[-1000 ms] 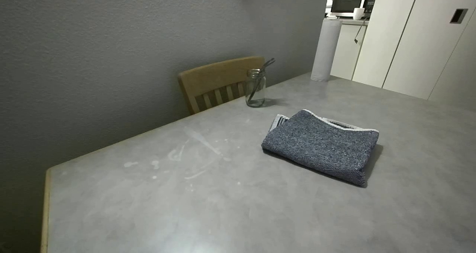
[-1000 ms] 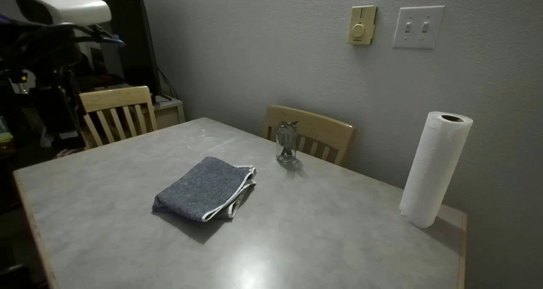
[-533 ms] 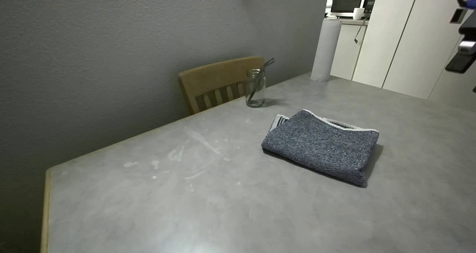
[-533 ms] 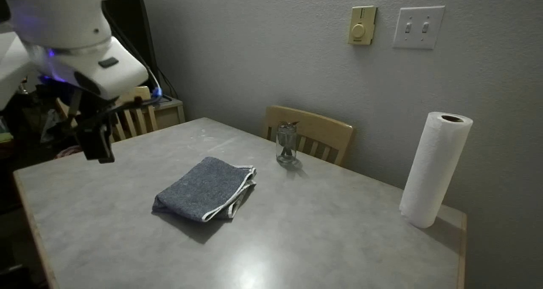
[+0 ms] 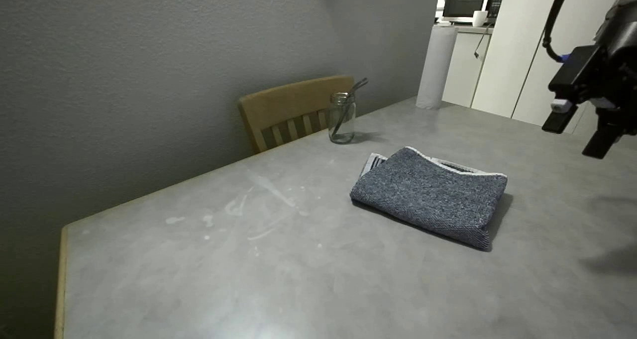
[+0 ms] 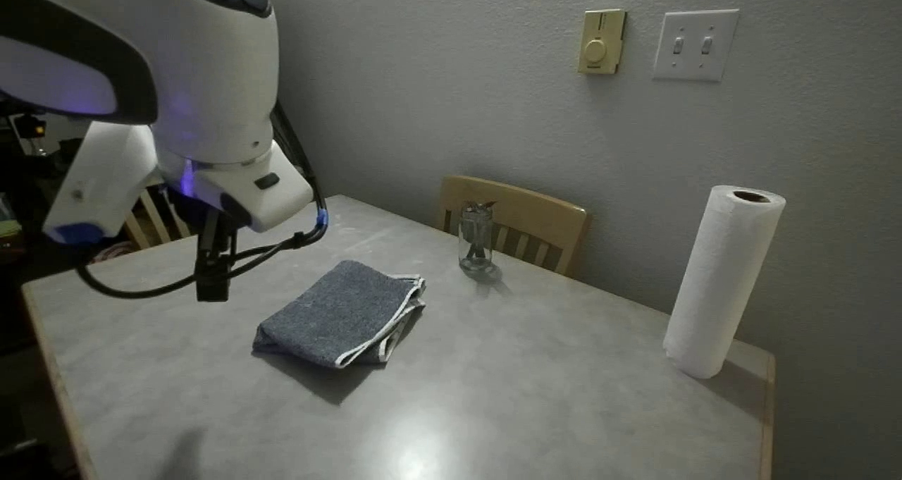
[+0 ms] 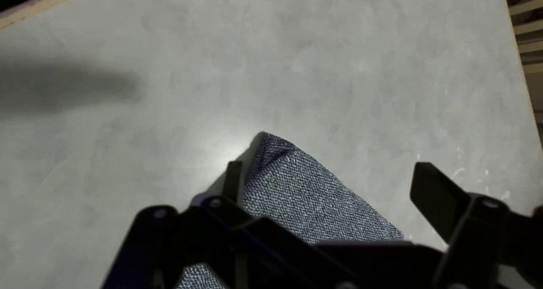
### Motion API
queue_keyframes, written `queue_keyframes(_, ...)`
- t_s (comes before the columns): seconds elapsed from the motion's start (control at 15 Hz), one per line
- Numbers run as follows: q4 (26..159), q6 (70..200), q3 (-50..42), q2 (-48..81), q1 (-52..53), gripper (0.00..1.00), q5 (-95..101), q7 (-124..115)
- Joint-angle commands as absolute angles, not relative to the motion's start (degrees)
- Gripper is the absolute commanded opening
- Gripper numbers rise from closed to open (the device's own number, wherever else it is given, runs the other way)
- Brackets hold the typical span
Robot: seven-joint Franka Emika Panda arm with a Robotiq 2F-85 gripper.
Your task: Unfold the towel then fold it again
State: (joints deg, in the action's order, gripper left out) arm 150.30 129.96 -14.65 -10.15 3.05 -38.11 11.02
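Observation:
The towel (image 5: pixel 430 197) is dark grey-blue with whitish edge trim and lies folded on the table in both exterior views (image 6: pixel 345 314). A small striped part sticks out at its back corner in an exterior view. My gripper (image 5: pixel 575 139) is in the air above the table, to the towel's side, its two fingers apart with nothing between them. It also shows from the side in an exterior view (image 6: pixel 213 293). In the wrist view the open fingers (image 7: pixel 327 170) frame a corner of the towel (image 7: pixel 314 195) lying below; the gripper body hides the rest of it.
A glass jar with utensils (image 5: pixel 342 120) stands near the table's wall-side edge, by a wooden chair (image 6: pixel 521 205). A paper towel roll (image 6: pixel 722 282) stands at a corner of the grey table (image 5: pixel 224 279). The arm's hanging cable (image 6: pixel 141 293) loops beside the gripper.
The arm has come in over the table and down toward the towel; the gripper has entered an exterior view from the right edge. The towel has not moved.

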Motion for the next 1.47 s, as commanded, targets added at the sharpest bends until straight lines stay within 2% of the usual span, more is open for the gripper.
queue_keyframes(0.0,149.7,129.5,-11.8,-9.4,0.4,1.0,-38.5,11.3)
queue_keyframes(0.73,144.5,118.0,-12.3,-1.9,-3.8,1.0,-21.8,35.8)
queue_keyframes(0.8,147.9,122.2,-11.1,-4.5,-3.4,1.0,-24.7,32.2)
queue_keyframes(1.4,142.6,121.8,-11.2,2.4,-5.0,1.0,-22.1,36.5)
